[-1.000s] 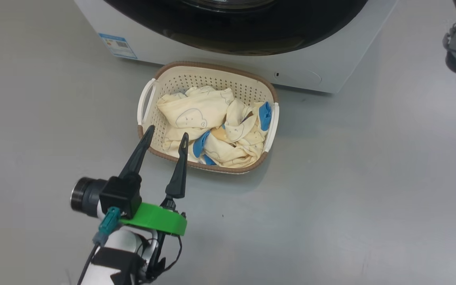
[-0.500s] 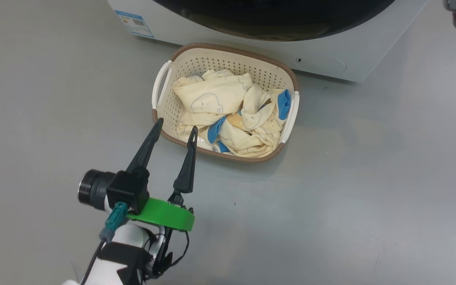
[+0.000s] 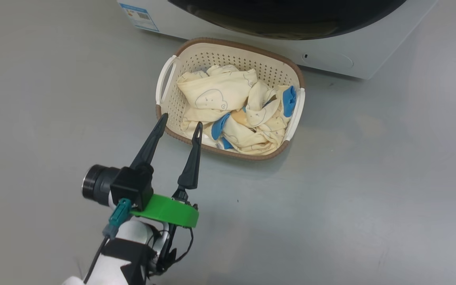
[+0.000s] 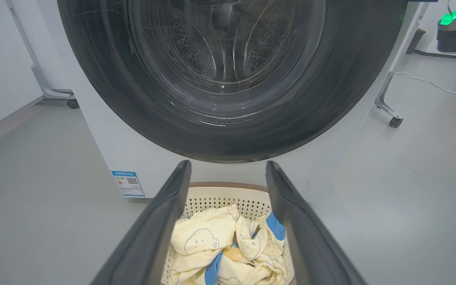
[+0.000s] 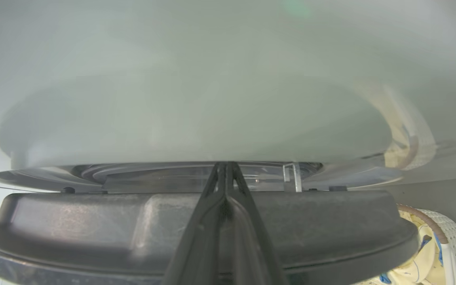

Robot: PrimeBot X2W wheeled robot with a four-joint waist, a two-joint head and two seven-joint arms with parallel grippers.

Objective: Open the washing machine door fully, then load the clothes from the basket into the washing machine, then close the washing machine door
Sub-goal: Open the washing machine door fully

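The cream basket (image 3: 236, 43) stands on the floor against the white washing machine (image 3: 331, 59), full of pale-yellow clothes (image 3: 228, 107) with blue cuffs. My left gripper (image 3: 181, 119) is open, its tips over the basket's near left rim and nothing between them. In the left wrist view the left gripper (image 4: 228, 163) points at the glossy black washing machine door (image 4: 228, 79), with the basket (image 4: 228, 186) and clothes (image 4: 208, 237) below. My right gripper (image 5: 226, 163) is shut, its tips at the dark edge of the door (image 5: 93, 221), beside the basket (image 5: 455, 237).
A blue sticker (image 3: 141, 16) marks the machine's lower left front. A wheeled metal frame (image 4: 390, 111) and a white cable (image 4: 434, 83) lie right of the machine, another frame leg (image 4: 54, 93) to its left. Grey floor (image 3: 350, 198) surrounds the basket.
The head camera has shifted, so machine, basket and left arm sit further right in the picture. The left gripper stays open by the basket's near left rim.
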